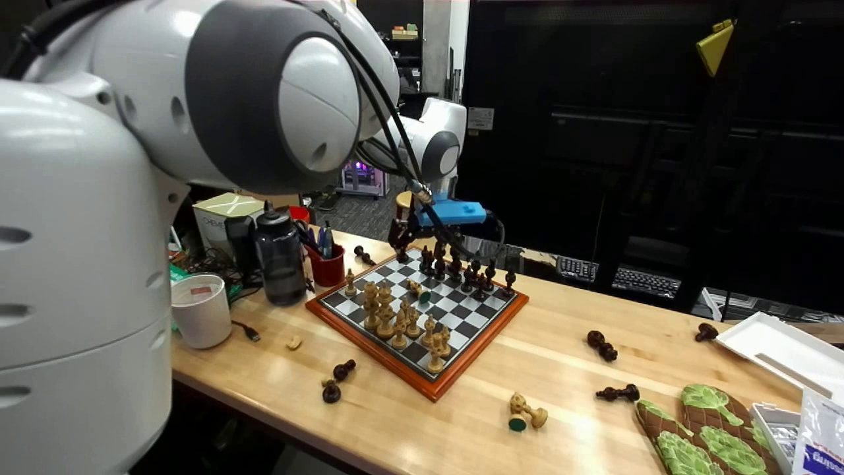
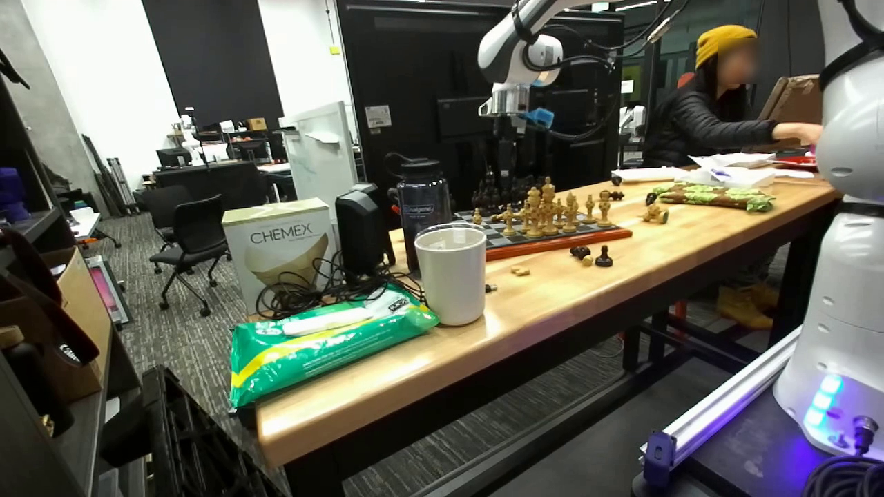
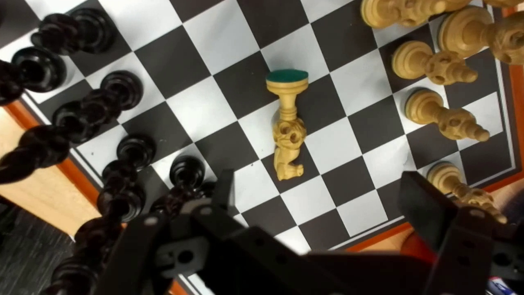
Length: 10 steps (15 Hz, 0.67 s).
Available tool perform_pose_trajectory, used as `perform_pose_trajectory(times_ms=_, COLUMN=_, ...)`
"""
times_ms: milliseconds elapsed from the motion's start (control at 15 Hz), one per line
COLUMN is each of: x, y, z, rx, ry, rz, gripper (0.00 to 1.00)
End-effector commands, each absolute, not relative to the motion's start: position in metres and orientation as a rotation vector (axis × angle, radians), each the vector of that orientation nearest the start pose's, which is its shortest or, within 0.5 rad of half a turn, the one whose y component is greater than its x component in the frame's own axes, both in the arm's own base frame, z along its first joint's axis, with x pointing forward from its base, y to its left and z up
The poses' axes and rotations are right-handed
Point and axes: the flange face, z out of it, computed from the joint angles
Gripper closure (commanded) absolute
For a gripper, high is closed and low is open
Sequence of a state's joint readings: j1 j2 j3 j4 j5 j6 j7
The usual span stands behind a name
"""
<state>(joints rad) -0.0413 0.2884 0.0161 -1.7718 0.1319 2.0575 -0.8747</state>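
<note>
Chessboard [image 3: 223,32], light piece [image 3: 289,133] lying, gripper [image 3: 318,184] spread above

From the wrist I look down close on the chessboard [image 3: 201,108]; both exterior views share it, farther back, the arm [image 1: 76,264] at nine o'clock or its base [image 2: 815,373] at four.

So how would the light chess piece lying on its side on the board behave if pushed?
The fallen light piece would probably roll unevenly: its base is round, but its carved head juts out. It seems unlikely to bend, given its wood-like look.
</note>
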Motion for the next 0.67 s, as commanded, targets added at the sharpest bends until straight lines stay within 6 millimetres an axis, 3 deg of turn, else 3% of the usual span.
perform_pose_trajectory(times_ms=0, x=0.64, y=-0.014, z=0.386, rx=-2.737, ry=-1.182, rz=-0.12, gripper=0.0)
perform_pose_trajectory(times_ms=600, x=0.634, y=0.002, z=0.38, rx=-2.725, ry=-1.309, rz=-0.154, gripper=0.0)
